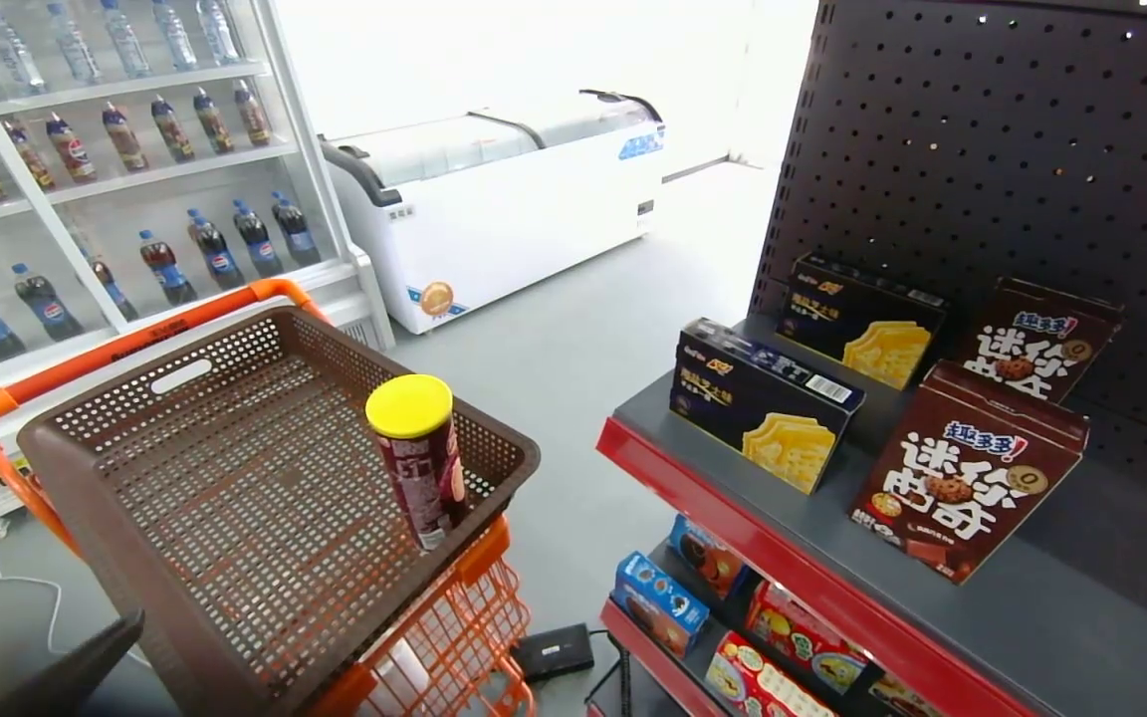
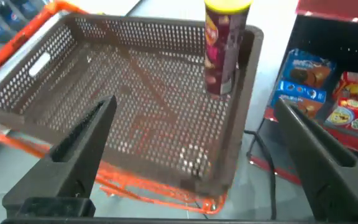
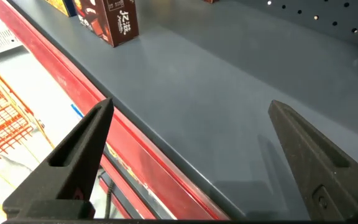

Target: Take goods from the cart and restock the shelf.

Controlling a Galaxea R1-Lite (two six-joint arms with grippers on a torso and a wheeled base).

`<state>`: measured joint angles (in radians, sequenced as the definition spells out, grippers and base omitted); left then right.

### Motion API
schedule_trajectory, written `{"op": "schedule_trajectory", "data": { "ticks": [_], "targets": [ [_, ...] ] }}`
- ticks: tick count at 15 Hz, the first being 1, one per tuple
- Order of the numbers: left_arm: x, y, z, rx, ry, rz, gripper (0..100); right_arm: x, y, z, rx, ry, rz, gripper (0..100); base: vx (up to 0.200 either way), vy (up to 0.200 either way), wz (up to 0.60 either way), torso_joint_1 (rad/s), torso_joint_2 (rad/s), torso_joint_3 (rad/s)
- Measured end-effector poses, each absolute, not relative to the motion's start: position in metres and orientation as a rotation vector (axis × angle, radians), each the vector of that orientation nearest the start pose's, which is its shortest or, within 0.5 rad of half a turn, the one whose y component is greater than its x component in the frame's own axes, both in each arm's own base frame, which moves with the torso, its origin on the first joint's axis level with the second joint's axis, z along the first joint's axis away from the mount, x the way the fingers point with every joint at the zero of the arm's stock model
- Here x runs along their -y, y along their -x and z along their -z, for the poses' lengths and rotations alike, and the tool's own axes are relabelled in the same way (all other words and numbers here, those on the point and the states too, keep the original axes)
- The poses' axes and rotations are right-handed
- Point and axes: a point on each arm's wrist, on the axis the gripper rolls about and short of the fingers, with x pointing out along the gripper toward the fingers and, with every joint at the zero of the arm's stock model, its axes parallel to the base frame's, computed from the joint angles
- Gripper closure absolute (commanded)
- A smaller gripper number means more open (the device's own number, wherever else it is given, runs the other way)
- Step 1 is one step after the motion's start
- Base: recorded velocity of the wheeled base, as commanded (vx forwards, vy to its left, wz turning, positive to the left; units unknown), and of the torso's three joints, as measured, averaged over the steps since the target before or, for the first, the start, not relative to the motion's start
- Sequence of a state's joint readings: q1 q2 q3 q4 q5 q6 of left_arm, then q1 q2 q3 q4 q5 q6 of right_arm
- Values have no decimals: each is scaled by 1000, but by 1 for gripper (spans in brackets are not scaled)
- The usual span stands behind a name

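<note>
The left gripper (image 2: 194, 104) hangs just outside the near rim of a brown perforated plastic basket (image 1: 255, 349), its dark fingers (image 2: 79, 149) spread wide. The right gripper (image 3: 191, 104) hovers over a bare stretch of the grey shelf board with a red front edge (image 1: 1081, 597), its fingers spread wide too.

The basket sits on top of an orange wire cart (image 1: 434, 637). In the basket corner closest to the shelf stands a tall dark red snack can with a yellow lid (image 1: 424, 468), upright and close to the basket wall.

On the shelf board, the front row holds a dark blue carton with a yellow biscuit picture (image 1: 763, 403) and, beside it, a brown carton with white lettering (image 1: 972, 468). Behind each stands a second carton of the same kind, blue (image 1: 862, 319) and brown (image 1: 1036, 339), upright in front of the black pegboard panel (image 1: 982, 149). The shelf below carries small blue boxes (image 1: 658, 597) and bright packets (image 1: 793, 637).

Farther off, a white chest freezer with curved glass lids (image 1: 504, 199) stands on the grey floor, beside a white open cooler lined with drink bottles (image 1: 115, 149).
</note>
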<state>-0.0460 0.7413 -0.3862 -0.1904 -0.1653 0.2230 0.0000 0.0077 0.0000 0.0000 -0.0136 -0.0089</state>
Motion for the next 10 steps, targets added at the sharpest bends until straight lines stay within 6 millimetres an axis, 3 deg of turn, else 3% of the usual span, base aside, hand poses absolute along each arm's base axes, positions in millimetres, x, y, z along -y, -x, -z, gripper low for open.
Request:
{"op": "schedule_trajectory", "data": {
  "ticks": [3,10],
  "targets": [
    [16,-117,-206,-148,-227,291,0,0,22,-76,-8,9,14,0,0,0,0,0,0,0],
    [43,-183,-178,-267,-191,379,0,0,22,-76,-8,9,14,0,0,0,0,0,0,0]
  ]
}}
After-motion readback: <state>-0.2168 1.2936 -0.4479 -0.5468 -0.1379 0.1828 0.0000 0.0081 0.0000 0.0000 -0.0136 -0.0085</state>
